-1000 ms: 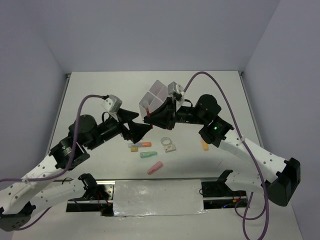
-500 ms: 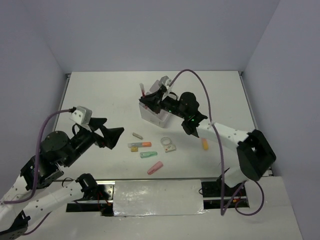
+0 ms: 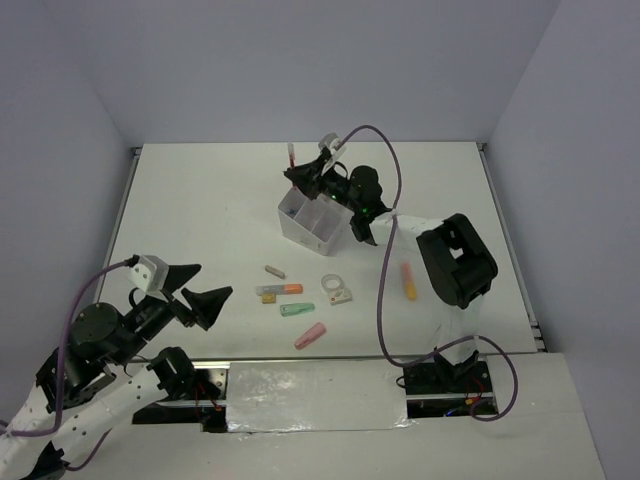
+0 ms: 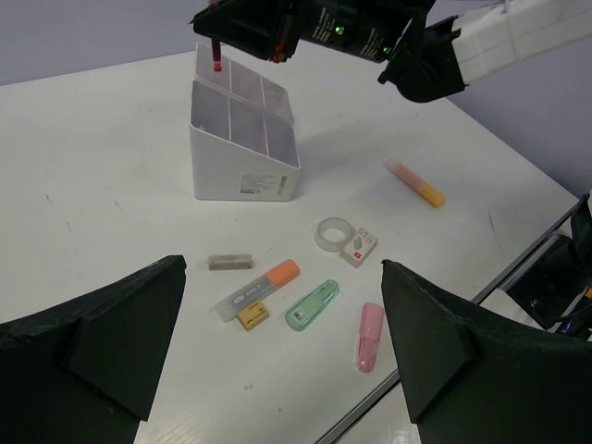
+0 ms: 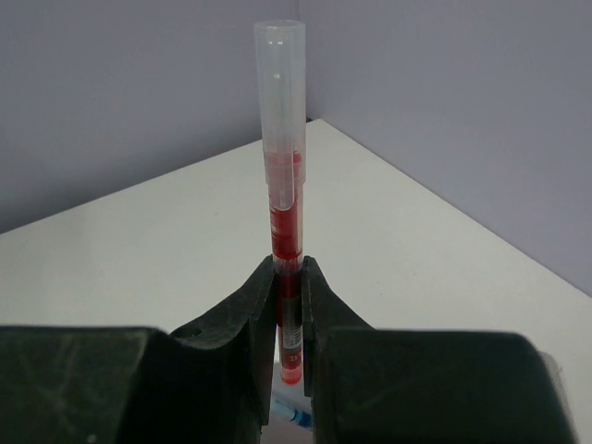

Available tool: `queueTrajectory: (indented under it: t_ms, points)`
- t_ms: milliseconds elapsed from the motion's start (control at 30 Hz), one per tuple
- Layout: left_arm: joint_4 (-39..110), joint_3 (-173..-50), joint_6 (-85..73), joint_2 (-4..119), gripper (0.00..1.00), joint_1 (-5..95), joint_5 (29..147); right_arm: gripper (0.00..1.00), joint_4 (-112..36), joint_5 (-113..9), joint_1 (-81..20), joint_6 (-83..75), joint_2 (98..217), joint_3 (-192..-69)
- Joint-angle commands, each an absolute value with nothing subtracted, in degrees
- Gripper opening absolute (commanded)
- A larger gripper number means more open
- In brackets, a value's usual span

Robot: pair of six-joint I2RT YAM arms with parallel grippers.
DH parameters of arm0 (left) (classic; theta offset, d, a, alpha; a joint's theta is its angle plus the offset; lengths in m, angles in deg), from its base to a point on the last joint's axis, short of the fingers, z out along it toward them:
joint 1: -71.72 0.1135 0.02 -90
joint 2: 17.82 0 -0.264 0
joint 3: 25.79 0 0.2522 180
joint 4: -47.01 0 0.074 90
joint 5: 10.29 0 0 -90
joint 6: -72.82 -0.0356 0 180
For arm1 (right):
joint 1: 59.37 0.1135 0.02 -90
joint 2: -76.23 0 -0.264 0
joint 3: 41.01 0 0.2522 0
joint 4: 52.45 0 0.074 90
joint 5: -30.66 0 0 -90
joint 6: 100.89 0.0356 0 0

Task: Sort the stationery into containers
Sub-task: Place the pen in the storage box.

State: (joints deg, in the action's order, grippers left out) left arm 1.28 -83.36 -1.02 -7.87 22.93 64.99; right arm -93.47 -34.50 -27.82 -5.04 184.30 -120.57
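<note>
Right claw (image 3: 298,172) clamps a red pen (image 5: 280,185) over the box (image 3: 300,228); left claw (image 3: 203,295) gapes empty (markers (image 4: 314,305) and tape (image 4: 331,231) lie unsorted on the worktop (image 3: 200,200)).

White tabletop (image 3: 200,200), plain pale lavender walls (image 3: 300,60) on three sides, soft even light

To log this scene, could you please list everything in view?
divided box: one, translucent white, mid-table
red pen: one, upright over the box
grey eraser: one, before the box
orange-capped marker: one, clear body
yellow eraser: one, beside it
green marker: one, nearer front
pink marker: one, nearest front edge
tape roll: one, clear
white block: one, beside roll
pink-orange marker: one, right side
table: one, white
left claw: open, front-left
right claw: shut on pen
</note>
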Motion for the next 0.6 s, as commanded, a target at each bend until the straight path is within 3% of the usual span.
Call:
queueTrajectory:
  t_ms: [0, 233, 567]
  points:
    - [4.33, -83.15, -2.68, -8.68, 0.99, 23.03, 65.65, 0.05, -101.97, -32.71, -28.43, -2.63, 186.88, -122.35]
    - [4.86, -83.06, -3.21, -7.10, 0.99, 22.94, 68.46, 0.07, -103.65, -32.27, -28.52, -1.66, 189.78, -122.00]
    - [5.38, -82.88, -3.47, -8.33, 0.99, 22.86, 69.34, 0.20, -110.58, -32.09, -29.22, 2.29, 193.12, -119.19]
